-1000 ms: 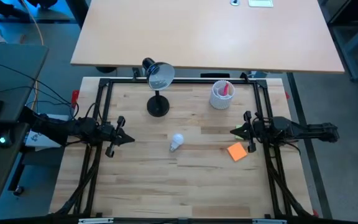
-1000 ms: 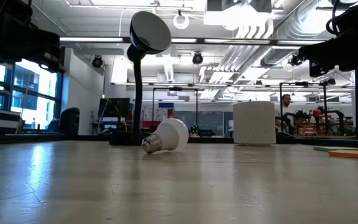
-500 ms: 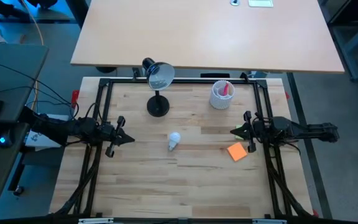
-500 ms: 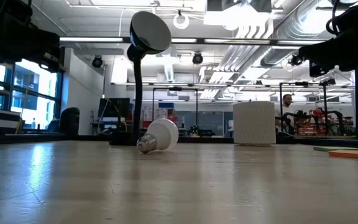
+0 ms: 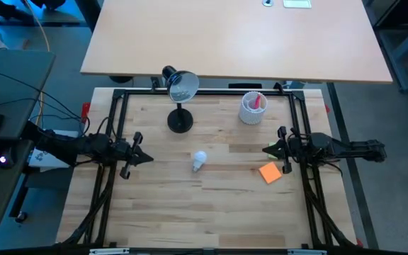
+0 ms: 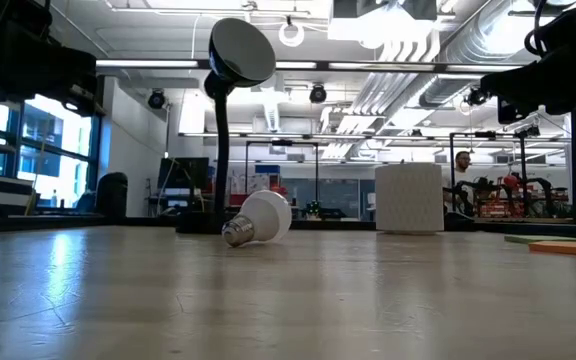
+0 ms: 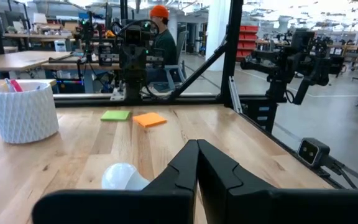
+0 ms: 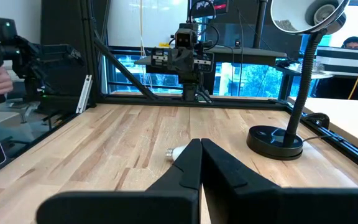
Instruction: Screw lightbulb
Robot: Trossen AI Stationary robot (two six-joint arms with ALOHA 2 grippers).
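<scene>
Wooden table (image 5: pixel 211 205) bears the lightbulb (image 5: pixel 200 161), half-hidden behind the pressed-together left gripper (image 7: pixel 197 152); right gripper (image 8: pixel 201 151) likewise closed.

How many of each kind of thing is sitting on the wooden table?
Lightbulb: 1
Black desk lamp: 1
White cup: 1
Orange sticky-note pad: 1
Green sticky-note pad: 1
Total: 5

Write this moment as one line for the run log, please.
lightbulb: lying on table, untouched | left end effector: shut, empty, at left edge | right end effector: shut, empty, at right edge | lamp: socket empty
</scene>
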